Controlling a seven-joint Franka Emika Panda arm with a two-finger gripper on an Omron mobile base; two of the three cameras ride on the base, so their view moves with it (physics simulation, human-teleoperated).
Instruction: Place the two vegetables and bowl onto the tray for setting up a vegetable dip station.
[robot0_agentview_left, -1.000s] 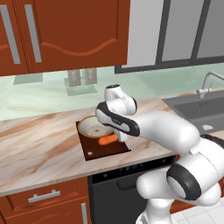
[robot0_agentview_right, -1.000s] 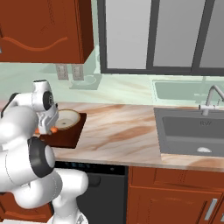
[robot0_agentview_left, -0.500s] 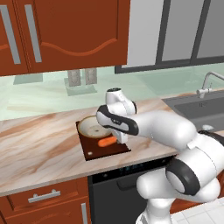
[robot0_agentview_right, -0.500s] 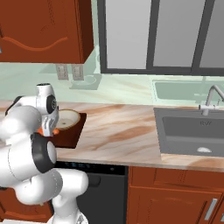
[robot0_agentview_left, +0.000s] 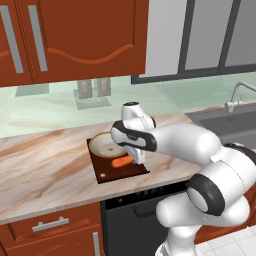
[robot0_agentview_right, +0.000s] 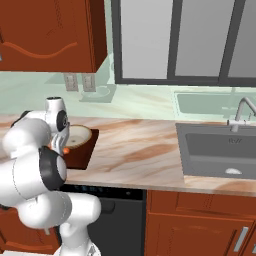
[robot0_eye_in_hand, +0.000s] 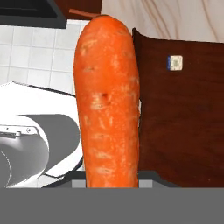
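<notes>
An orange carrot (robot0_agentview_left: 122, 161) lies level just over the front part of the dark brown tray (robot0_agentview_left: 107, 174), with my gripper (robot0_agentview_left: 136, 157) shut on its right end. Whether it touches the board I cannot tell. The hand view has the carrot (robot0_eye_in_hand: 107, 100) running up the middle, with the tray (robot0_eye_in_hand: 183, 122) to its right. The tan bowl (robot0_agentview_left: 105, 145) with a pale inside sits on the tray's back half. From the right base view, the carrot (robot0_agentview_right: 65, 149) peeks out beside the gripper (robot0_agentview_right: 62, 146), next to the bowl (robot0_agentview_right: 80, 136) on the tray (robot0_agentview_right: 80, 157).
The tray lies close to the counter's front edge (robot0_agentview_left: 60, 202). A sink (robot0_agentview_right: 220, 147) with a faucet (robot0_agentview_right: 242, 112) takes up the counter's right end. Marble counter (robot0_agentview_right: 135, 150) stretches between tray and sink. Wall outlets (robot0_agentview_left: 93, 88) stand behind the bowl.
The hand with the carrot has sunk a little toward the tray. The bowl and tray have not moved.
</notes>
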